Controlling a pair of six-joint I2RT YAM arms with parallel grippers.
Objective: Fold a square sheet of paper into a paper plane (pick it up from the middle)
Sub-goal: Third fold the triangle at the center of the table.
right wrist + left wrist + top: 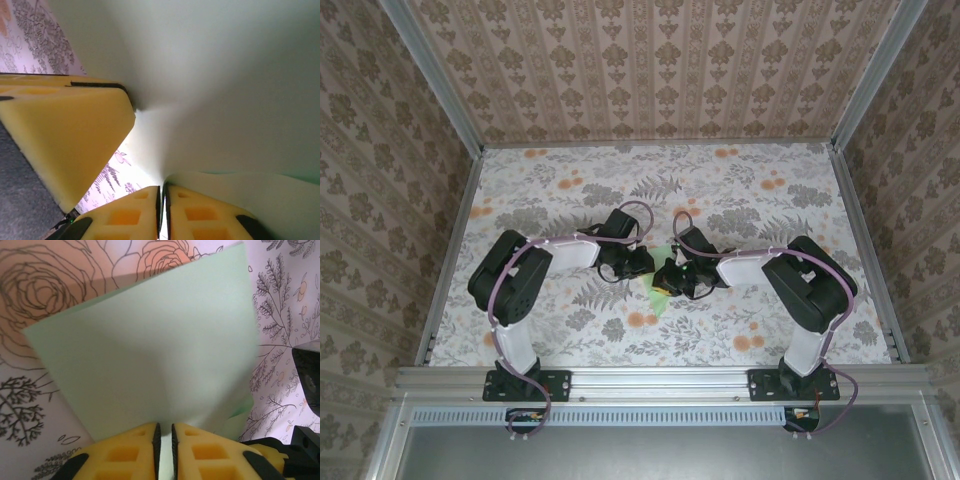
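The square sheet of paper [660, 296] is pale mint green and lies under and between my two grippers on the middle of the table. In the left wrist view the sheet [150, 350] spreads out from my left gripper [164, 426], whose jaws stand a narrow slit apart with the paper's edge in the slit. In the right wrist view my right gripper [163, 189] is pinched on a curled edge of the sheet [225, 75], and a yellow finger of the left gripper [65, 130] presses on the paper close by. From above, the left gripper [638, 262] and right gripper [672, 275] almost touch.
The floral-patterned tabletop [570, 190] lies under the paper, walled in by patterned panels at the back and both sides. A metal rail [660, 380] runs along the near edge by the arm bases. The right arm's black body [307, 385] sits close on the left gripper's right.
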